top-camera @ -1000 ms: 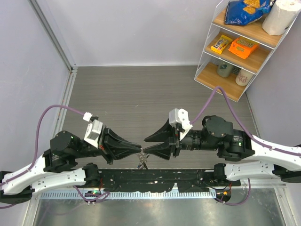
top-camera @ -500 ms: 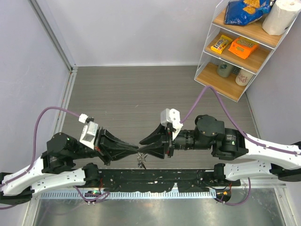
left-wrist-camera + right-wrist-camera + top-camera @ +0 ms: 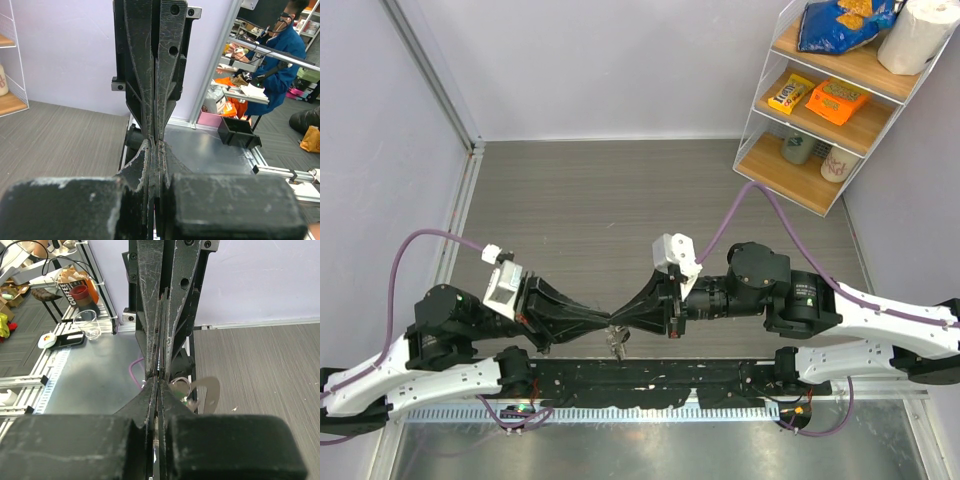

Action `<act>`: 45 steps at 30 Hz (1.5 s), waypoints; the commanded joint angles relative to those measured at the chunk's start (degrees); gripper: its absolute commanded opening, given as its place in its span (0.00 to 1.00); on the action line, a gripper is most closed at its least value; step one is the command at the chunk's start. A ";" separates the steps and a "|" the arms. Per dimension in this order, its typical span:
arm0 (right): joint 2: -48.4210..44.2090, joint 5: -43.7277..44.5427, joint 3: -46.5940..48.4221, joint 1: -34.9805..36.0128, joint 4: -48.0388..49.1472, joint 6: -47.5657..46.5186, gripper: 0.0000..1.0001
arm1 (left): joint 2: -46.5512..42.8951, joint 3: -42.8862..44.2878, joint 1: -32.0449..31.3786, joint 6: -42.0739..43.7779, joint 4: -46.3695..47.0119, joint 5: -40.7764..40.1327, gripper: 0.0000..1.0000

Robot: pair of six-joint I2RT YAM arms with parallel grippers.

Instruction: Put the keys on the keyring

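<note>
Left pincer (image 3: pixel 606 321) and right pincer (image 3: pixel 628 320) meet tip to tip, both clamped on a thin metal sliver (image 3: pixel 162 330). The keyring (image 3: pixel 181 386) and keys (image 3: pixel 618 343) dangle just beneath, equally near both.

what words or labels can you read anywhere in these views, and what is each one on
"COFFEE": printed down the side of the bag or box behind the cup on the bench beyond the table, in the right wrist view.
Too small to read: the print on the yellow box and the orange box on the shelf, and on the blue bag above them.
Blurred: the red marking on the mug.
</note>
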 commanded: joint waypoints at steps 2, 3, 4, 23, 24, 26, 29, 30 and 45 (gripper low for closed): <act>-0.18 0.05 0.35 0.11 0.98 -0.20 0.05 | -0.62 0.68 0.08 0.89 6.29 -1.28 0.00; -0.61 0.75 0.18 0.19 1.07 -0.11 0.05 | -0.79 0.69 0.08 0.98 6.11 -1.46 0.00; -0.79 1.28 0.17 0.11 1.15 -0.20 0.05 | -0.80 0.69 -0.01 0.98 5.94 -1.55 0.00; -2.03 25.18 1.57 0.20 -5.96 0.23 0.05 | -3.09 -0.99 0.08 0.45 -1.00 -20.54 0.46; -1.50 27.72 2.19 0.19 -6.05 0.68 0.05 | -1.95 -0.38 0.08 0.02 -1.44 -19.75 0.47; -0.80 31.41 2.81 0.11 -6.75 1.73 0.05 | 0.86 0.94 0.08 -0.95 -2.67 -18.25 0.51; -0.09 37.04 3.77 0.19 -7.54 3.31 0.05 | 4.47 2.79 0.08 -2.36 -4.34 -17.37 0.63; 0.26 38.97 4.30 0.19 -7.63 3.49 0.05 | 5.61 3.06 -0.01 -2.71 -4.26 -17.20 0.63; 3.25 46.81 7.82 0.19 -10.36 6.57 0.05 | 9.92 5.96 0.08 -2.19 -6.63 -19.57 0.64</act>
